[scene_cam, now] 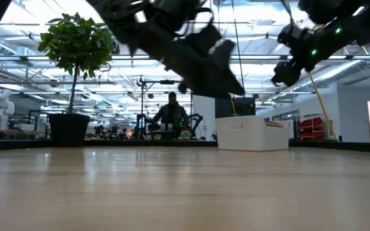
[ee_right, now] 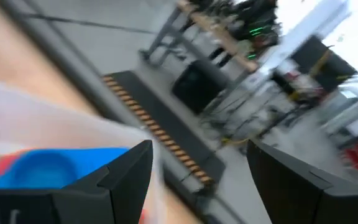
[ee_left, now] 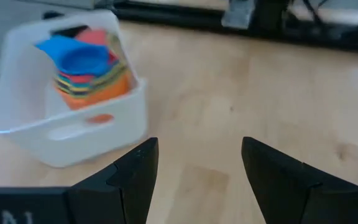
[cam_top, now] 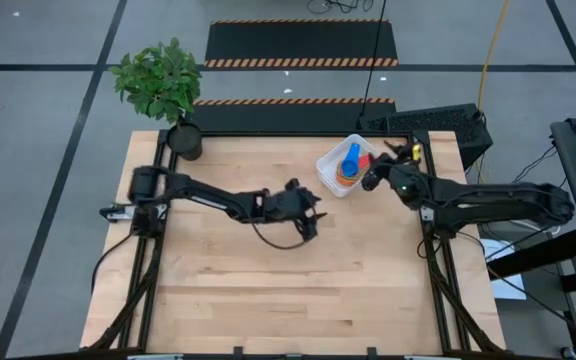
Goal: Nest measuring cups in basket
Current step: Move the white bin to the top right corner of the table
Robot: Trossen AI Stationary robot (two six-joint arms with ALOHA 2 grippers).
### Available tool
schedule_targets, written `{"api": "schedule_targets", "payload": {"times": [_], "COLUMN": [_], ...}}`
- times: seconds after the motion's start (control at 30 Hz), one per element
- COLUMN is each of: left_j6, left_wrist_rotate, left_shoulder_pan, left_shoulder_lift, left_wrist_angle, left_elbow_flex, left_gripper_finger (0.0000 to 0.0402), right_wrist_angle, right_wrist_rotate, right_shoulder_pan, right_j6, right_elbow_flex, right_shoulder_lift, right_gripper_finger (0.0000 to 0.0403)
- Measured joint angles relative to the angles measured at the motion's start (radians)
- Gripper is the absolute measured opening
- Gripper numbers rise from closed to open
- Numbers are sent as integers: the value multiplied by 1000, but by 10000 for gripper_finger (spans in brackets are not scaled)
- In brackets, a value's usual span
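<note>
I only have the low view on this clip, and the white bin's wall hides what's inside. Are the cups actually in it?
Observer: Yes. The left wrist view shows the measuring cups nested in one stack inside the basket, with a blue one on top.
Operator: Is either gripper holding a cup?
Observer: No. The left gripper is open, with only bare table between its fingers.
Operator: And the right one?
Observer: The right gripper is open and empty too. The high view puts it close beside the basket.
</note>
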Motion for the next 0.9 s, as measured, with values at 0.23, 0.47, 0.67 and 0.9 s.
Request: {"api": "schedule_targets", "payload": {"times": [0.23,0.47,0.67,0.9], "left_j6": [7,42,79,79], "left_wrist_rotate": [-51,-51,-87,-77], "left_shoulder_pan": [-11,8,58,140], "left_shoulder_lift": [206,306,309,308], "left_wrist_angle": [-244,-202,-207,-290], "left_elbow_flex": [266,347,347,346], "left_gripper_finger": [234,234,234,234], "right_wrist_angle": [-10,-22,-57,-46], "right_wrist_rotate": [112,114,151,314], "right_shoulder_pan": [107,187,224,248], "right_j6": [-63,-62,-68,-116], "right_elbow_flex": [0,0,0,0], "right_shoulder_lift": [-164,-262,-288,-299], "right_gripper_finger": [254,254,254,254]}}
